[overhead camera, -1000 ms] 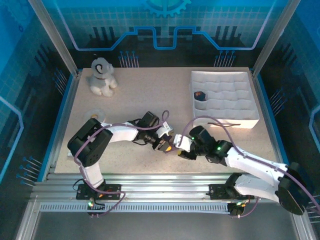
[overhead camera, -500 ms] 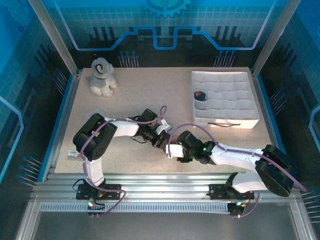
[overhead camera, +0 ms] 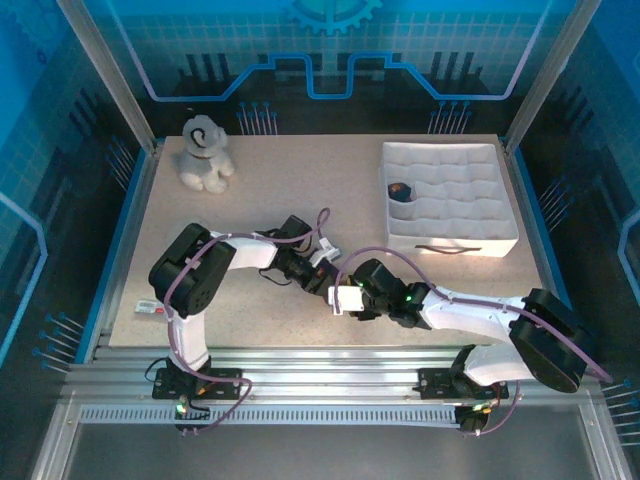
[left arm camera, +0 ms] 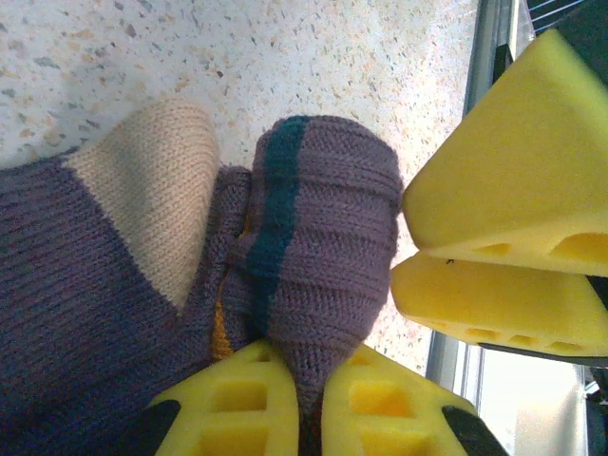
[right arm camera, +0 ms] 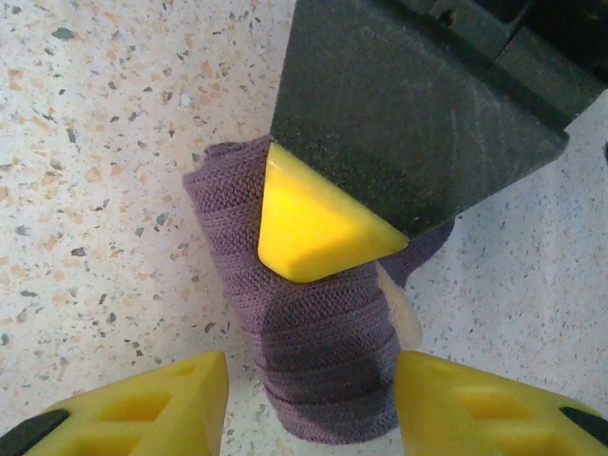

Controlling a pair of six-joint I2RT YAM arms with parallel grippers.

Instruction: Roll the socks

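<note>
Left jaws clamp the rolled socks [left arm camera: 323, 237] near six o'clock on the desk [overhead camera: 300, 190]; right jaws stand apart, straddling them.

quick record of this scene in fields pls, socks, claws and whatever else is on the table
socks: partly rolled, on the table
left claw: shut on the socks
right claw: open, astride the socks
dog: far left corner
tray: far right, one dark item inside
</note>
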